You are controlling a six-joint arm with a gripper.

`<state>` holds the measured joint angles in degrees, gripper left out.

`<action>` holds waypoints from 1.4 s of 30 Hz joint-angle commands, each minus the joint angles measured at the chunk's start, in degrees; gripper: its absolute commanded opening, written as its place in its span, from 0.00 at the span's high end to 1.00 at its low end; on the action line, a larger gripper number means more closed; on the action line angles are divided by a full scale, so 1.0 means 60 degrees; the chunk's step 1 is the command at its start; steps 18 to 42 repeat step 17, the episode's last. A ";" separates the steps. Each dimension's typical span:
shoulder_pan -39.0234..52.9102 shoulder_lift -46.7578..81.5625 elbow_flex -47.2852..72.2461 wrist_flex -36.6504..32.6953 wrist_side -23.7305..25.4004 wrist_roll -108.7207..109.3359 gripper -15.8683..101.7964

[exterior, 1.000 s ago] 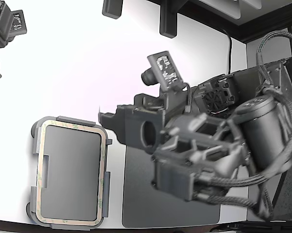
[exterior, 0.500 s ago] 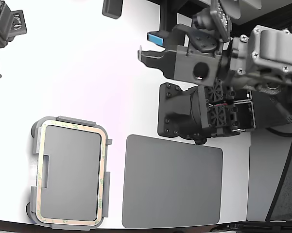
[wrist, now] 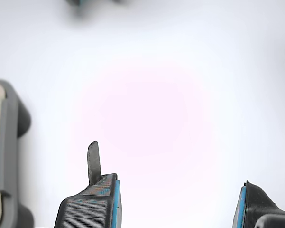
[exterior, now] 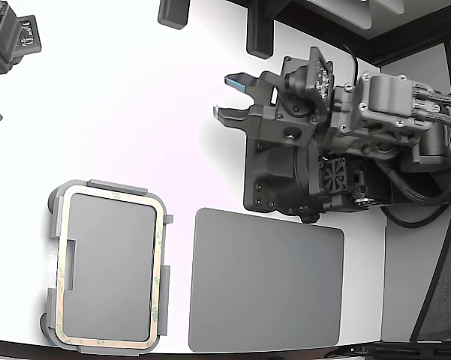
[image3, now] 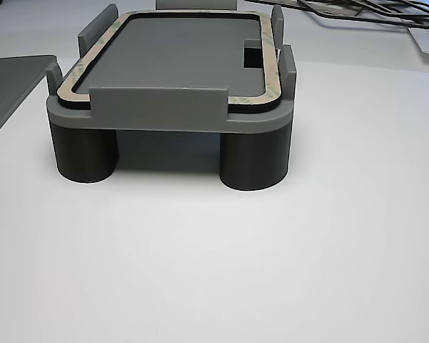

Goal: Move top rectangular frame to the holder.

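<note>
We see our gripper (exterior: 230,96) over bare white table (exterior: 120,112) in the upper middle of the exterior view, its 2 blue-padded jaws spread apart with nothing between them. In the wrist view our gripper (wrist: 178,199) shows the same wide gap, with only white table (wrist: 147,104) beneath. Behind it the arm (exterior: 360,142) stretches toward the exterior view's right.

Below the arm in the exterior view we see the flat dark grey mat (exterior: 266,281), lying just beside the holder (exterior: 56,225), which sits near the lower left. The top rectangular frame (exterior: 162,277) lies seated in the holder, its tan outline running inside the raised edge tabs. In the other view we see the tan frame (image3: 271,57) lying flat on the holder (image3: 157,107), which stands on round feet. The holder's corner (wrist: 12,123) also shows at the wrist view's edge, well apart from our gripper.
</note>
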<state>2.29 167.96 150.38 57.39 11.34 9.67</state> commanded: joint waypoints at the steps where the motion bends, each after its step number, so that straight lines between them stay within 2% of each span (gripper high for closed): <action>1: -0.0176 0.0234 0.0073 -0.0132 -0.0322 -0.0234 0.02; 3: -0.0176 0.0234 0.0132 -0.0293 -0.0586 -0.0483 0.02; 8: -0.0176 0.0220 0.0117 -0.0264 -0.0308 -0.0293 0.02; 42: -0.0176 0.0220 0.0117 -0.0264 -0.0308 -0.0293 0.02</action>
